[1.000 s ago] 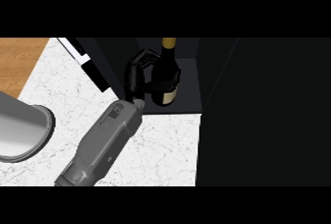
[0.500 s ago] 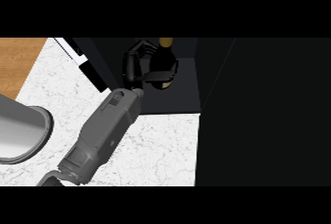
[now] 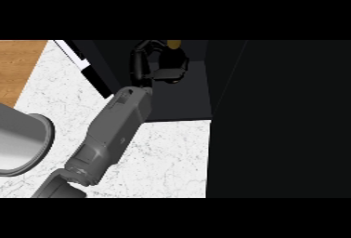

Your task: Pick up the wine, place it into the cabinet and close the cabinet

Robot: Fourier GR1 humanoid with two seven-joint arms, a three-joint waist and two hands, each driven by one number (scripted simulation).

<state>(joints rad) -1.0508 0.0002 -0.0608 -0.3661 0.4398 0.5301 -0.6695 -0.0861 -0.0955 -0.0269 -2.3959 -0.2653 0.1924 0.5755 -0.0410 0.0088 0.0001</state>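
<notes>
The wine bottle point(image 3: 174, 44) is dark with a gold top, and only that top shows clearly above the hand. My left hand point(image 3: 156, 65) is curled round the bottle, deep inside the dark cabinet opening point(image 3: 182, 102) at the top middle of the head view. The grey forearm point(image 3: 113, 130) runs up from the lower left across the white counter to it. The bottle's lower part is hidden by the fingers and the shadow, so I cannot tell whether it rests on the cabinet floor. My right hand does not show.
A broad black panel point(image 3: 288, 116), likely the open cabinet door, fills the right side. A grey round vessel point(image 3: 21, 144) stands at the left edge on the white marble counter point(image 3: 171, 158). Wooden floor point(image 3: 21, 69) shows at the upper left.
My left hand has carried the bottle farther into the cabinet, upward in the view, and the forearm has stretched out after it. The bottle's label no longer shows.
</notes>
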